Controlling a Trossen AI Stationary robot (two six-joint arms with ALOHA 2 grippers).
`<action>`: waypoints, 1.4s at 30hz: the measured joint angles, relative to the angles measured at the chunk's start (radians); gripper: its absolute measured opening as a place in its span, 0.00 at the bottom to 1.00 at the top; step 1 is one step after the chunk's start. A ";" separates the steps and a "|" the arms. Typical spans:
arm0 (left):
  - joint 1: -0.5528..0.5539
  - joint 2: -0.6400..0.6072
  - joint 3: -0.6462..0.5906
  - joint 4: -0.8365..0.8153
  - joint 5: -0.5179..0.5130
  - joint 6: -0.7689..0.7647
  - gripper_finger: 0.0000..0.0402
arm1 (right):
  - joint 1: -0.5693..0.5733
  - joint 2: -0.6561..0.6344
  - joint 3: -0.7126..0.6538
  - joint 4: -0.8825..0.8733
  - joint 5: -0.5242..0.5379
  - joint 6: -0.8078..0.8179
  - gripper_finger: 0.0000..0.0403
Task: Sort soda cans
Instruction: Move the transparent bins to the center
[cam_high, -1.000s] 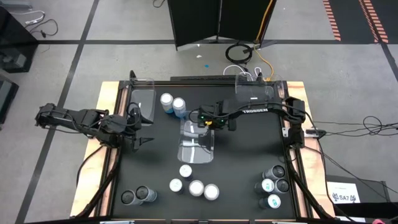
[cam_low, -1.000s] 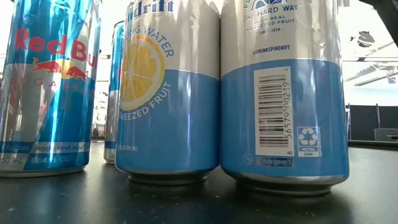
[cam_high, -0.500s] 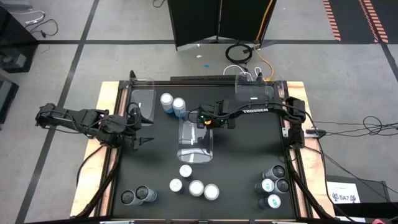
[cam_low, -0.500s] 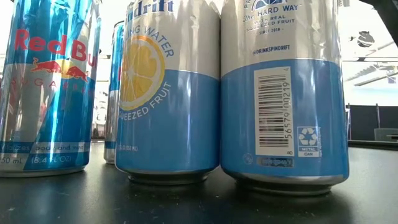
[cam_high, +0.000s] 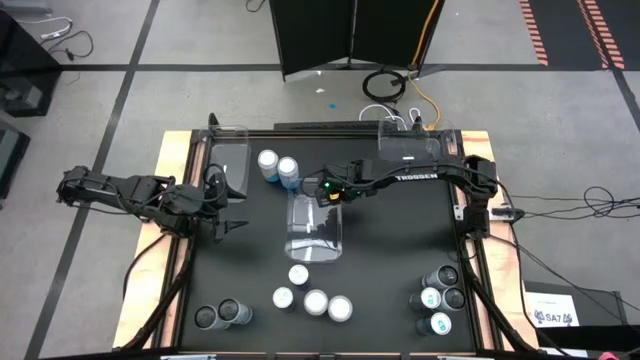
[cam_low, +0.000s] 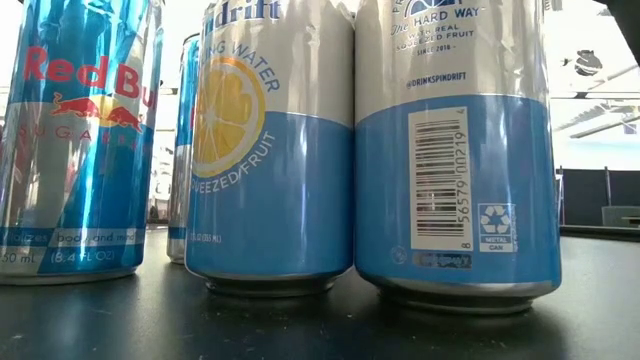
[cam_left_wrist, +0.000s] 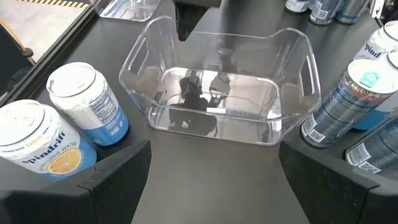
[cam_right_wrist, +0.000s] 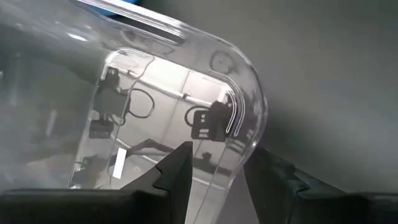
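Saw from above the whole black table (cam_high: 390, 250): a clear rectangular plastic bin (cam_high: 315, 228) at its middle, two more clear bins (cam_high: 232, 160) at the far corners. Counted soda cans in groups there: two silver-topped blue cans (cam_high: 278, 165) just beyond the middle bin, four white-topped cans (cam_high: 312, 297) near the front, two dark grey cans (cam_high: 222, 315) at the front left, and a mixed cluster of cans (cam_high: 438, 298) at the front right.

Caught from table height only four can sides close up: a blue-and-silver Red Bull can (cam_low: 75, 140) and two pale blue Spindrift cans (cam_low: 270, 150), touching, with another blue can partly hidden behind; no arms, no bin.

Found only in the right wrist view the bin's rounded corner wall (cam_right_wrist: 186, 93) standing in the gap between that arm's fingers (cam_right_wrist: 177, 171).

Reached in from the right edge with a long, nearly straight arm, right gripper (cam_high: 330, 192) at the middle bin's far rim, fingers parted, astride the wall; could not tell whether either pad touched it.

Waited at the left edge with the left gripper (cam_high: 226, 216), fingers (cam_left_wrist: 112, 180) spread wide, nothing between them, aimed at the bin with cans to either side.

Compared with a second before: bin sat squarer, right gripper a shade higher; cans unmoved.
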 joint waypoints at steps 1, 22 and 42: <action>0.000 0.000 0.000 0.000 0.000 -0.003 0.91 | 0.000 -0.005 0.000 0.004 0.002 -0.018 0.33; 0.000 0.000 0.000 -0.003 0.000 -0.085 0.91 | 0.026 -0.259 0.000 -0.226 0.084 -0.221 0.33; 0.001 0.000 0.000 0.030 0.000 -0.281 0.91 | 0.136 -0.695 -0.453 -0.225 0.163 0.152 0.33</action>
